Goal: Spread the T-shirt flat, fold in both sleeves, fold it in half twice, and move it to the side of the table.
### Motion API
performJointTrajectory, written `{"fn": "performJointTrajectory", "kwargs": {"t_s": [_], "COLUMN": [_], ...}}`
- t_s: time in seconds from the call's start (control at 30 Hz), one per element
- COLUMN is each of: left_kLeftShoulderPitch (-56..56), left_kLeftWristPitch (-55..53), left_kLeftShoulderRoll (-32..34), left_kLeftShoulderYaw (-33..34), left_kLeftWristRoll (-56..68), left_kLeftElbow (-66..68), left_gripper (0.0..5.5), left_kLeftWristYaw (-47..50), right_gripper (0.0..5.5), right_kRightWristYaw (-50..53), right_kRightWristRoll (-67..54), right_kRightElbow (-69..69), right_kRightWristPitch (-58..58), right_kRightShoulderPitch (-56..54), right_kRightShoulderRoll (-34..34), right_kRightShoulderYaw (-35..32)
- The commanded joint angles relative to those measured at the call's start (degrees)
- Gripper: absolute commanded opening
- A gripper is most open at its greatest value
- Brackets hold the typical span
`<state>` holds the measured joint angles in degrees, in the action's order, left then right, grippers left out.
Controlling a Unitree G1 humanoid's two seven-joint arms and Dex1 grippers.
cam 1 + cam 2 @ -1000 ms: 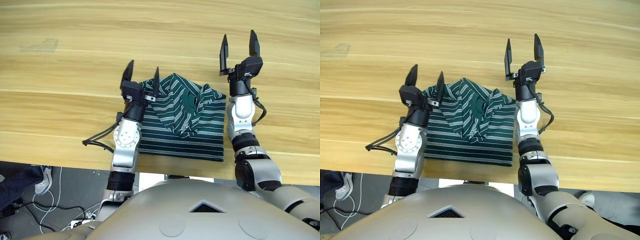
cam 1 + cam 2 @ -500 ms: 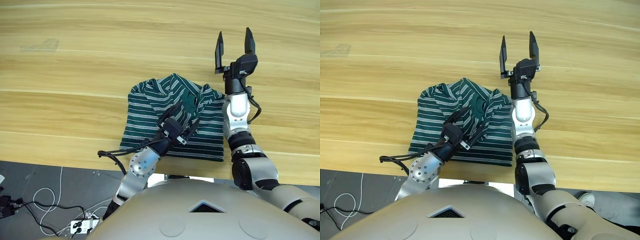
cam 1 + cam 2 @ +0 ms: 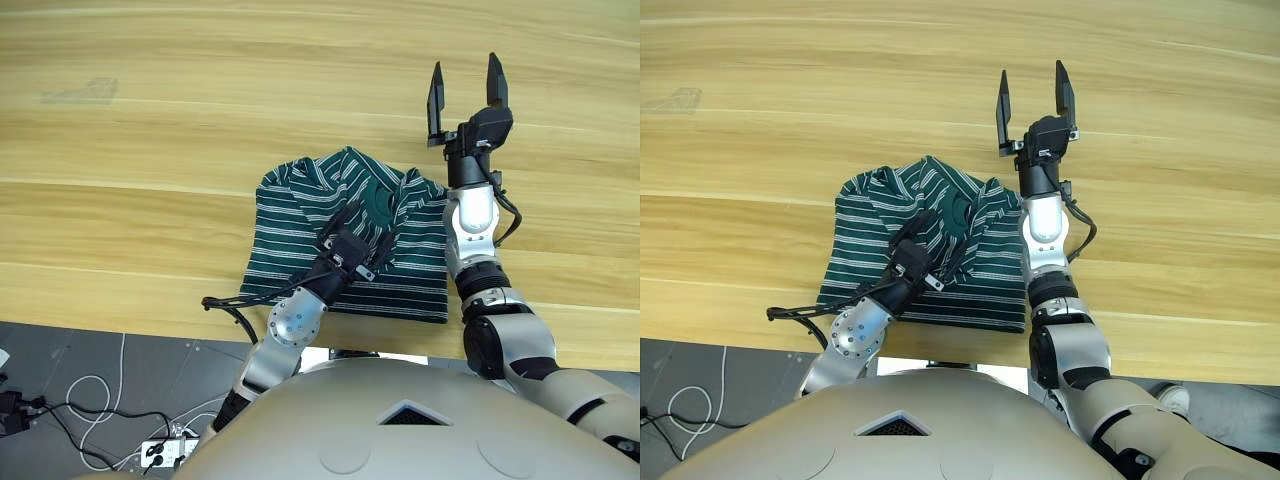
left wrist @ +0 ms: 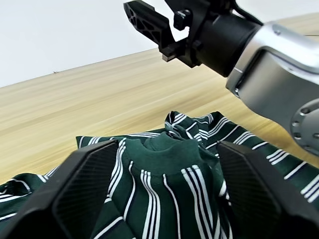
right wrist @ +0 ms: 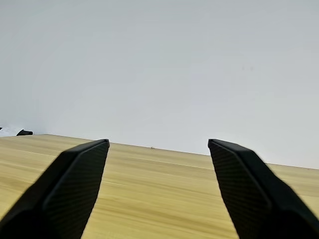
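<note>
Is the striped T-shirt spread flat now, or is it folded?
Folded, not spread: the T-shirt lies as a compact block, with layers overlapping and cloth bunched around the collar.

Here's a light wooden table (image 3: 150, 60), its planks running side to side. On it lies a folded green T-shirt (image 3: 285, 215) with white stripes, close to the near edge.

The T-shirt (image 3: 290, 215) at the centre of the frame is dark green with thin white stripes, and its collar is plain green. The worktop (image 3: 150, 120) is pale wood with long grain lines. The left hand (image 3: 368, 224) and right hand (image 3: 464, 68) are black. At lower left, the floor (image 3: 60, 350) is dark grey, crossed by white cables (image 3: 90, 390).
</note>
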<state>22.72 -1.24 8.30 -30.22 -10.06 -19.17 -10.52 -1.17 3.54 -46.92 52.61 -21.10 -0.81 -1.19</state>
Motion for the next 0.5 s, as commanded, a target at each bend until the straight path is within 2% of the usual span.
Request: {"fn": "performJointTrajectory", "kwargs": {"t_s": [0.03, 0.23, 0.5], "left_kLeftShoulderPitch": [-0.16, -0.12, -0.45], "left_kLeftWristPitch": [-0.41, -0.39, 0.19], "left_kLeftShoulderRoll": [-0.61, -0.93, -1.31], "left_kLeftShoulderYaw": [-1.45, -0.92, -0.11], "left_kLeftWristRoll": [-1.27, -0.64, 0.03], "left_kLeftElbow": [1.20, 1.95, 2.51], "left_gripper": [3.64, 3.64, 2.34], "left_kLeftWristYaw": [0.46, 0.30, 0.47], "right_gripper": [3.69, 3.69, 3.69], "right_kRightWristYaw": [0.48, 0.46, 0.38], "right_kRightWristRoll": [0.28, 0.29, 0.26], "right_kRightElbow": [-0.38, -0.30, -0.51], "right_kRightWristPitch": [-0.19, -0.13, -0.06], "right_kRightShoulderPitch": [-1.07, -0.95, -0.99], "right_kRightShoulderRoll": [0.00, -0.12, -0.31], "right_kRightShoulderYaw": [0.03, 0.00, -0.07]}}
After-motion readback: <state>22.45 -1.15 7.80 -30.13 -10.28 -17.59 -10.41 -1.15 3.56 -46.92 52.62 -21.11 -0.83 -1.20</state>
